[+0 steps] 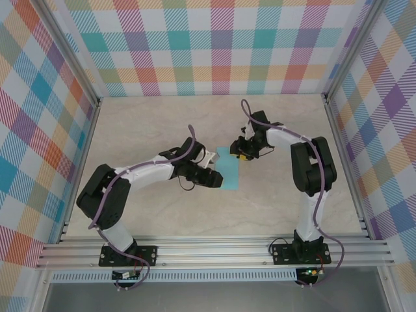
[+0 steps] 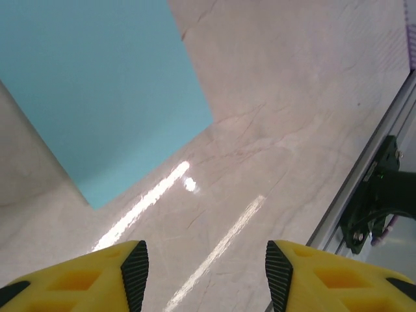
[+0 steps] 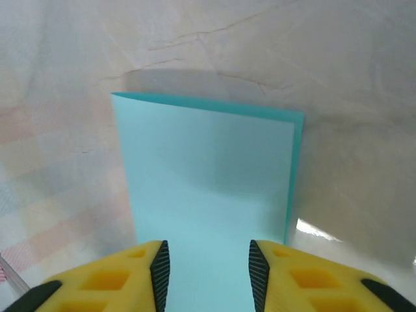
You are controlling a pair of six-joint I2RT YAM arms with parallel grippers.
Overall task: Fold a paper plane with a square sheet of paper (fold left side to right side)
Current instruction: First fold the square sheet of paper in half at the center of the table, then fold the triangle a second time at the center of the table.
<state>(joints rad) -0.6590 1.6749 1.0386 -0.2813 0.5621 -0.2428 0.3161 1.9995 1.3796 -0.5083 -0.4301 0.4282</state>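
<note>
The turquoise-blue sheet of paper point(image 1: 228, 169) lies on the table folded in half, a narrow rectangle with two layers showing at its edge point(image 3: 208, 182). My left gripper point(image 1: 209, 177) sits at the paper's left edge, open, with bare table between its yellow fingers point(image 2: 207, 276); a corner of the paper point(image 2: 104, 91) lies just ahead of it. My right gripper point(image 1: 239, 153) hovers over the paper's far end, open point(image 3: 208, 276), with the paper lying below and between its fingers, not pinched.
The beige marble-look table point(image 1: 162, 130) is ringed by checkered walls. An aluminium rail point(image 1: 214, 250) runs along the near edge, and the right arm's base point(image 2: 380, 195) stands beside it.
</note>
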